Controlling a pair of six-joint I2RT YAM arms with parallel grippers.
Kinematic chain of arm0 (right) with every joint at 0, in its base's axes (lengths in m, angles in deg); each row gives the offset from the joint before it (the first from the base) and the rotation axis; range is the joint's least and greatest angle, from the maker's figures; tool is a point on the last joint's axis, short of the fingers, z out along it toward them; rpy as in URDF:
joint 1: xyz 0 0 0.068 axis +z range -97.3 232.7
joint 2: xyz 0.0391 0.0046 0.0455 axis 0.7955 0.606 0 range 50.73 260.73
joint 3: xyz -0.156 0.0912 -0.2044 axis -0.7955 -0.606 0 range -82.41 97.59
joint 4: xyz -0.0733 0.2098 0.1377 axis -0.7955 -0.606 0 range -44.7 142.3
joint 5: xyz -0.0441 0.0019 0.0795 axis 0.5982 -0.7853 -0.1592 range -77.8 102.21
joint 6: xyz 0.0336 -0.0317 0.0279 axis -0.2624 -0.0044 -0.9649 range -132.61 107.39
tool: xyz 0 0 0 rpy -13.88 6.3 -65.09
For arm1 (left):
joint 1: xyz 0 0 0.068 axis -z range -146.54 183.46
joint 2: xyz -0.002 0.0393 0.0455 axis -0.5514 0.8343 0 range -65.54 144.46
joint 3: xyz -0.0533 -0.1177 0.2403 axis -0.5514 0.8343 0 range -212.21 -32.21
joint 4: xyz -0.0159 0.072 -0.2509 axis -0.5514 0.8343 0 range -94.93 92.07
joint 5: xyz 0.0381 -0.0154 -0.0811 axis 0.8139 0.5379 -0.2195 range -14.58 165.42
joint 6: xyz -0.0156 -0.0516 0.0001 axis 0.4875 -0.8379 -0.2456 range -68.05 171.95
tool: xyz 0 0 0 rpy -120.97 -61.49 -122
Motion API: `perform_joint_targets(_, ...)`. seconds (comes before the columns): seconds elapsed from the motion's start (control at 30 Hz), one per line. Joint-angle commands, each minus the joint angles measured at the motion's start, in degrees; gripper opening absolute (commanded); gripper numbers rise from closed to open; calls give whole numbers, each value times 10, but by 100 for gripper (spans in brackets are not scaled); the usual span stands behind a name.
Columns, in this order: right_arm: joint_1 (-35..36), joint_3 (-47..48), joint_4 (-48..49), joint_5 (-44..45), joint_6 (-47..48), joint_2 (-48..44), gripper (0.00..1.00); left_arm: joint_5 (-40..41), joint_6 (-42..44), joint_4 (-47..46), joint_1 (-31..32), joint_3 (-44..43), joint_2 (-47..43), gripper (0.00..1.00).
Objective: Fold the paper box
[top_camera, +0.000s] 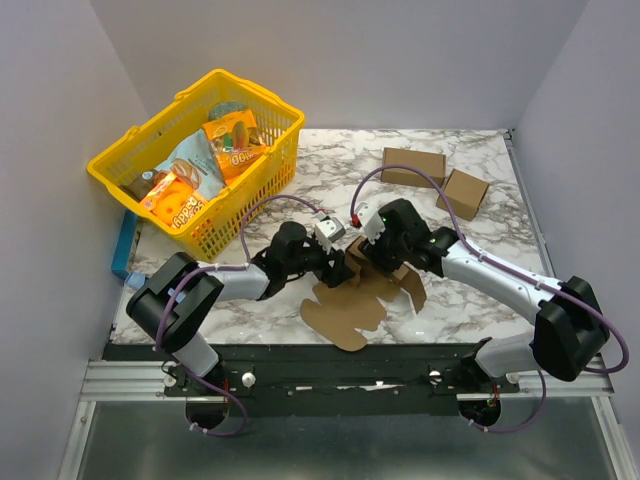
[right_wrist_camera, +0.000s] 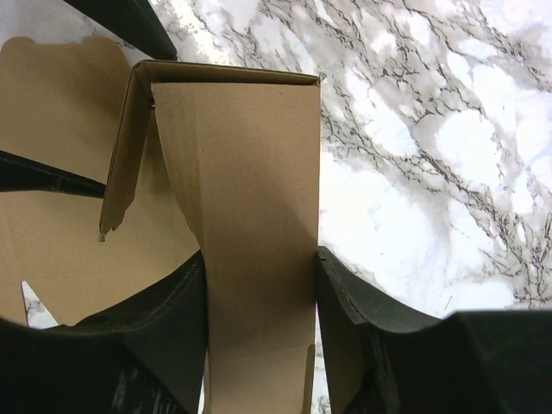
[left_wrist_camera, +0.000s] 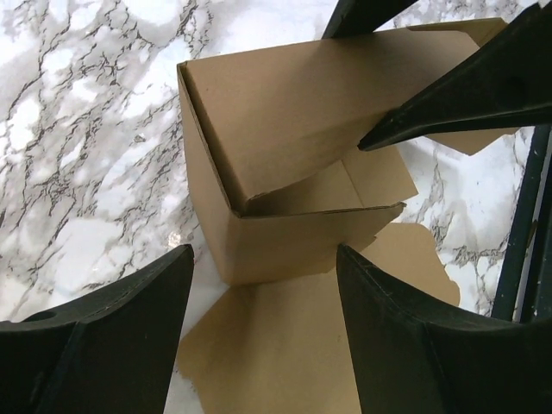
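The paper box (top_camera: pixel 345 310) is a brown die-cut sheet lying at the near middle of the marble table, with part of it folded up into walls and flat flaps spread toward me. My right gripper (right_wrist_camera: pixel 261 254) is shut on an upright folded wall of the paper box (right_wrist_camera: pixel 250 155), a finger pressing each side. In the left wrist view the left gripper (left_wrist_camera: pixel 263 259) stands open over a flat flap, its fingers straddling a corner of the raised box (left_wrist_camera: pixel 276 112) without holding it. Both grippers (top_camera: pixel 340 262) (top_camera: pixel 372 262) meet over the box's far end. The right arm's fingers (left_wrist_camera: pixel 466 86) show at the left wrist view's upper right.
A yellow basket (top_camera: pixel 110 165) of snack packets stands at the back left. Two closed cardboard cuboids (top_camera: pixel 412 166) (top_camera: pixel 462 193) lie at the back right. A blue object (top_camera: pixel 125 245) sits by the table's left edge. White walls close in both sides.
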State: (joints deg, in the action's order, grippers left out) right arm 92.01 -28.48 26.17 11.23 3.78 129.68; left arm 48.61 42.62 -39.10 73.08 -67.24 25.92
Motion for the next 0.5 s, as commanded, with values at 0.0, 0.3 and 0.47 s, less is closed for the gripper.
perform_joint_targets(0.0,3,2,13,3,-6,-3,53,-9,22,-15,5,-21,3,75)
perform_joint_targets(0.3,3,3,13,-4,-7,-4,54,50,67,-3,25,-31,18,72)
perform_joint_targets(0.47,2,4,13,-7,-7,-4,54,92,84,-4,37,-27,22,61)
